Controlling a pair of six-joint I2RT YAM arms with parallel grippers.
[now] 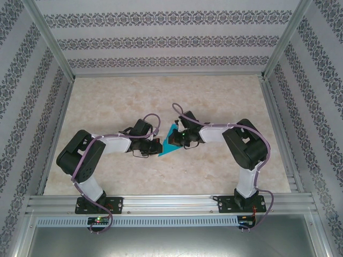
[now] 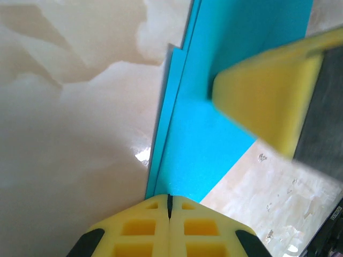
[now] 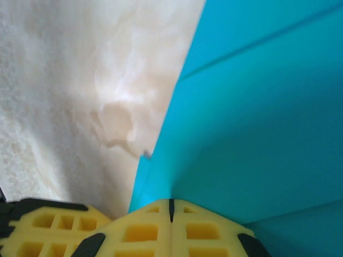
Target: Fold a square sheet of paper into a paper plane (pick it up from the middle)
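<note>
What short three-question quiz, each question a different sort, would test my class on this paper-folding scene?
1. Multiple choice: what is the left end effector clamped on? A) a pencil B) the teal paper C) nothing
2. True or false: the paper lies as a flat, unfolded square.
3. Fill in: the right end effector has its jaws ____ on the paper.
Key: 1 B; 2 false, layered folds show; 3 shut.
</note>
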